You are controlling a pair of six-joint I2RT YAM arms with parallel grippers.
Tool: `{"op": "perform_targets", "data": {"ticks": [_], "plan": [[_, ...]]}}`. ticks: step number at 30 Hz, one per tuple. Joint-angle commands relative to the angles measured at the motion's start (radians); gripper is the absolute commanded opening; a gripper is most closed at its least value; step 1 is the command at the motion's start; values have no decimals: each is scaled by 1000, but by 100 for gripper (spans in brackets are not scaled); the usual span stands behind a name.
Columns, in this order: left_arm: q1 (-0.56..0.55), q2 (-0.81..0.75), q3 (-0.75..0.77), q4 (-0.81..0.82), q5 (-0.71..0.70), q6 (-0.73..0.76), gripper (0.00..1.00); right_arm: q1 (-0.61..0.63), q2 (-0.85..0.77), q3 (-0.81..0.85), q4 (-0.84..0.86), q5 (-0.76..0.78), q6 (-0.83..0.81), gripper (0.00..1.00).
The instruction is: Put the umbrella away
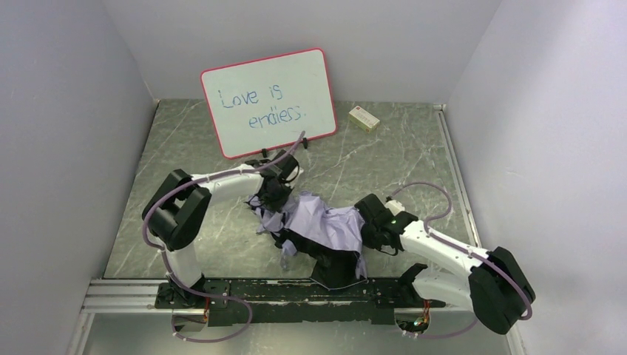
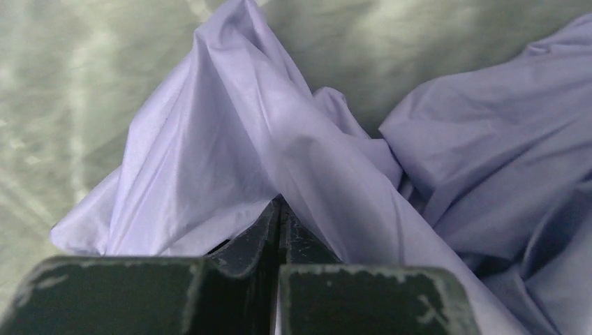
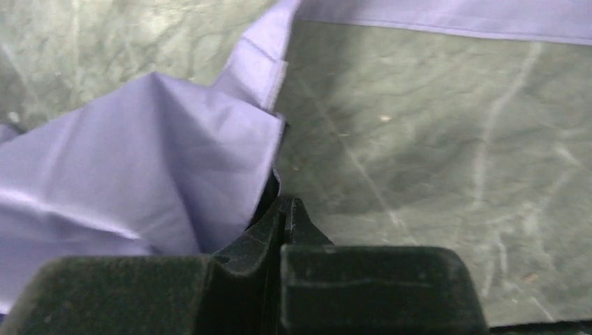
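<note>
The umbrella (image 1: 325,225) lies collapsed and crumpled mid-table, pale lavender fabric with black lining and ribs showing at its near side. My left gripper (image 1: 272,194) is at its far-left end. In the left wrist view the left gripper (image 2: 280,204) is shut, with lavender fabric (image 2: 230,132) rising from the tips and draping both sides. My right gripper (image 1: 367,225) is at the umbrella's right edge. In the right wrist view the right gripper (image 3: 287,204) is shut beside the fabric's edge (image 3: 160,146), with nothing seen between the tips. The lavender handle shows at the near-left side; the shaft is hidden.
A red-framed whiteboard (image 1: 270,100) with blue writing leans at the back. A small cream box (image 1: 364,118) lies at the back right. Grey walls close in on the left, right and back. The black mounting rail (image 1: 296,292) runs along the near edge.
</note>
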State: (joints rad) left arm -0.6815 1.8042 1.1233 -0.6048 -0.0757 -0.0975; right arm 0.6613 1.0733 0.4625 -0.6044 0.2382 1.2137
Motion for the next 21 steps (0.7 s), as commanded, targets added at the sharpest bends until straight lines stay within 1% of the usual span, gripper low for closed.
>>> {"op": "perform_targets", "data": {"ticks": [1, 5, 8, 11, 16, 19, 21], "plan": [[-100, 8, -17, 81, 207, -75, 5, 4, 53, 7, 180, -106, -42, 0], [-177, 17, 2, 142, 311, -104, 5, 12, 123, 54, 281, -120, -69, 0], [-212, 27, 28, 194, 374, -130, 5, 21, 180, 87, 367, -124, -91, 0], [-226, 38, 61, 247, 433, -157, 5, 30, 238, 124, 436, -146, -124, 0], [-235, 37, 100, 340, 511, -212, 5, 53, 312, 159, 482, -152, -142, 0], [-239, 44, 120, 390, 550, -238, 5, 67, 316, 156, 539, -163, -140, 0], [-242, 58, 144, 384, 549, -235, 5, 77, 297, 159, 540, -143, -146, 0]]}}
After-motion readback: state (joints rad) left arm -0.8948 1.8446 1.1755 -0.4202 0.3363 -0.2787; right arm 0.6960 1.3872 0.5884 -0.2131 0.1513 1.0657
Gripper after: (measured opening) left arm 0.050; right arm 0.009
